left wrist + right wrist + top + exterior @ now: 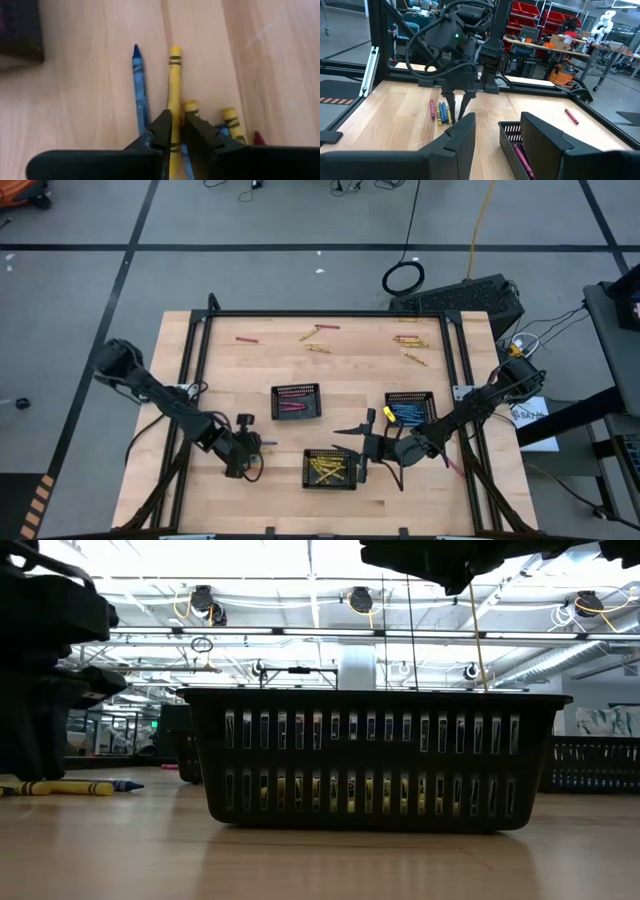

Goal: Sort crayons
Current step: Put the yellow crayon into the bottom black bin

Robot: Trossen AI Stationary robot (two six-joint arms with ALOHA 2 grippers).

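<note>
at the near edge of the wooden table (180, 360) the left gripper (178, 131) pointed down at a small cluster of crayons (441, 113) lying loose on the wood, its two dark fingers pinching the lower part of one yellow crayon (174, 85) that lay flat; a blue crayon (139, 85) lay just beside it, parallel, and more yellow and red tips showed partly hidden behind the fingers. to its right stood the nearest black mesh tray (330, 468), holding yellow crayons, and the right gripper (356, 442) hung just above that tray's right end with its fingers spread apart — nothing between them. farther back, two more trays sat side by side but apart: the middle tray (296, 401) with pink or red sticks, and the right-hand tray (411, 409) with blue ones. beyond those, near the table's far edge, more crayons lay scattered — a red crayon (246, 338) alone toward the left, a few yellow and red ones (318, 334) around the middle, and another small group (408, 342) toward the right.
</note>
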